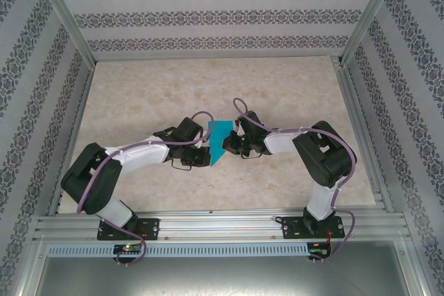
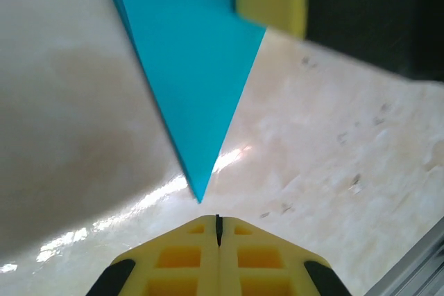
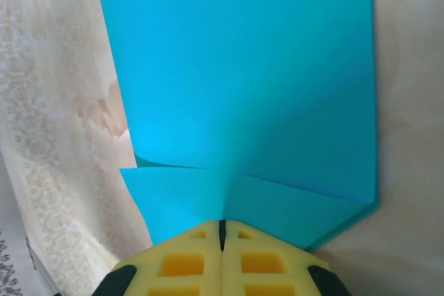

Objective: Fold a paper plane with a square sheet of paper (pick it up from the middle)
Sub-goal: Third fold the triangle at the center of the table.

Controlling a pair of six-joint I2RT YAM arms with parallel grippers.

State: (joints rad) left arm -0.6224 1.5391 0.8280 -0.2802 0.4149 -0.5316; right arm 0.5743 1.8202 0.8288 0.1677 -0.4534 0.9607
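Teal-blue sheet of paper (image 1: 220, 140), part-folded to a point, at frame centre in the top view, between my two grippers. My right gripper (image 3: 222, 229) is clamped on its creased edge, apparently to steady it. My left gripper (image 2: 218, 225), fingers pressed together and empty, sits just short of the tip, probably ready to press a crease.

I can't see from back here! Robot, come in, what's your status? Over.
Right pincer shut on the blue paper, partly folded. Left pincer shut, holding nothing, just short of the paper's pointed tip. Nothing in the way. Over.
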